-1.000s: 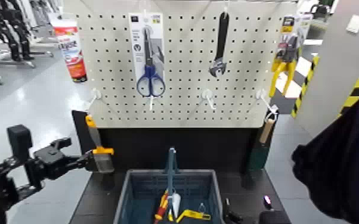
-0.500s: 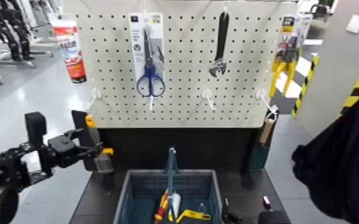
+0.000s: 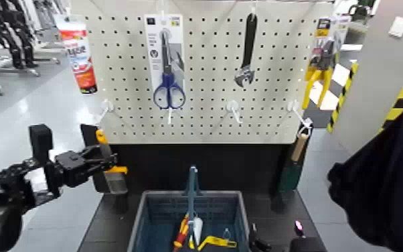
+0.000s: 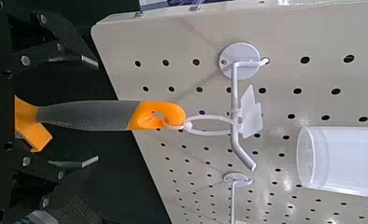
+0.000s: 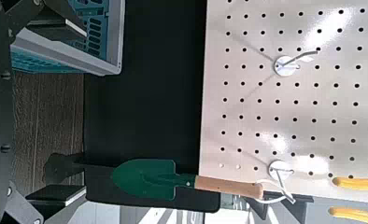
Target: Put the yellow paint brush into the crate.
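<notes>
Half open and closing, with black fingers apart on either side of the grey brush handle, at the black metal left gripper (image 4: 98, 112), up and left of the dark blue-grey slotted plastic crate (image 3: 156, 194). Cannot tell from these views whether touching the handle. Hanging upright outside the crate, beyond its left side: the yellow paint brush with orange tip, orange band and pale bristles (image 3: 116, 170), looped by a white ring over a white metal hook (image 4: 238, 112). Idle and open, close by the crate's right side: the black right gripper (image 5: 84, 112). Lying inside the crate: a red-and-yellow handled tool (image 3: 181, 234) and a bent yellow piece (image 3: 217, 241). Hanging right of the crate: a dark green trowel with wooden handle (image 3: 290, 175). Above the crate, on the beige perforated board (image 3: 207, 80): blue-handled scissors (image 3: 169, 92).
</notes>
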Controlling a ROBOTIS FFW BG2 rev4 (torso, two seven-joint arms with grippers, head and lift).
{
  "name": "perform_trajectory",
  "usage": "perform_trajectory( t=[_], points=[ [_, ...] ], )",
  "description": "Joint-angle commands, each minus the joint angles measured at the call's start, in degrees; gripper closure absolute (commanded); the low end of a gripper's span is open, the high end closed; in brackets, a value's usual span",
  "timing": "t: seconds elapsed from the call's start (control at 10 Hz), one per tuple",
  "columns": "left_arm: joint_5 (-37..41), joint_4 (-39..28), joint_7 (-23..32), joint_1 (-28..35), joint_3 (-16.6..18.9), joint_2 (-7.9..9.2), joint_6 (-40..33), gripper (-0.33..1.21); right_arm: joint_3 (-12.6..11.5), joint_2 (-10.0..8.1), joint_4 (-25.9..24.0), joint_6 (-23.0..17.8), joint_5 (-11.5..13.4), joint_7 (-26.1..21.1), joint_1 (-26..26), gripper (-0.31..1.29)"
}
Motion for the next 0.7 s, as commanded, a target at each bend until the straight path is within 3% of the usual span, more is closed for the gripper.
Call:
perform_trajectory(
  t=[0.1,0.7],
  points=[
    [-0.54,-0.23,0.34,0.23,0.2,-0.27,0.49,1.05,0.0,-0.03,0.13,-0.19,-0.3,0.03,-0.08,0.14],
    [-1.69,-3.04,2.01,2.08,1.78,-1.06,0.49,1.18,0.0,-0.03,0.22,-0.02,-0.3,-0.06,0.0,0.14]
  ],
)
